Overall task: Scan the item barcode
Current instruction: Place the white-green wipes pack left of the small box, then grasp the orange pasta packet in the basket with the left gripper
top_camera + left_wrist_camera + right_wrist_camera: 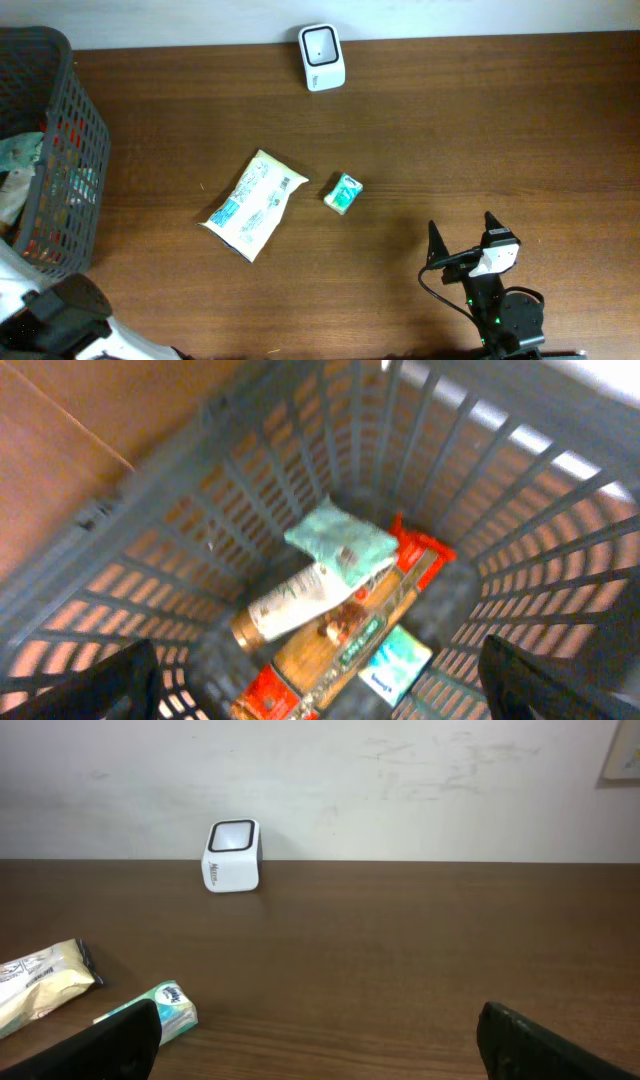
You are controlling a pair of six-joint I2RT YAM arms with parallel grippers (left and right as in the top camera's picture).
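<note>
While two things are lying loose on the dark brown wooden tabletop (500, 120) – a flat white pouch (253, 203) with blue and yellow print and, just beside it to the right, a small teal packet (343, 193) – which thing is waiting as the item to scan, one of these or something in the basket under the left pincer, is not showing.

Trouble is most likely coming from how the item is lying: fingers closing on it could be sliding over its surface or pushing it along instead of lifting it. Where things are lying near each other, a reach for one is risking a nudge to another. If the item's code is facing away from the white box-shaped scanner (321, 57) standing at the far edge, the read is going to fail.

The right pincer (461, 222) is sitting at the near right of the tabletop, fingers spread wide and gripping nothing – the packet is lying up and to its left, well apart, and the pouch farther left again. The left pincer (318, 650) is hanging wide and empty over the dark grey slatted plastic basket (85, 150) at the left end, well apart from both, with the basket wall standing between.
</note>
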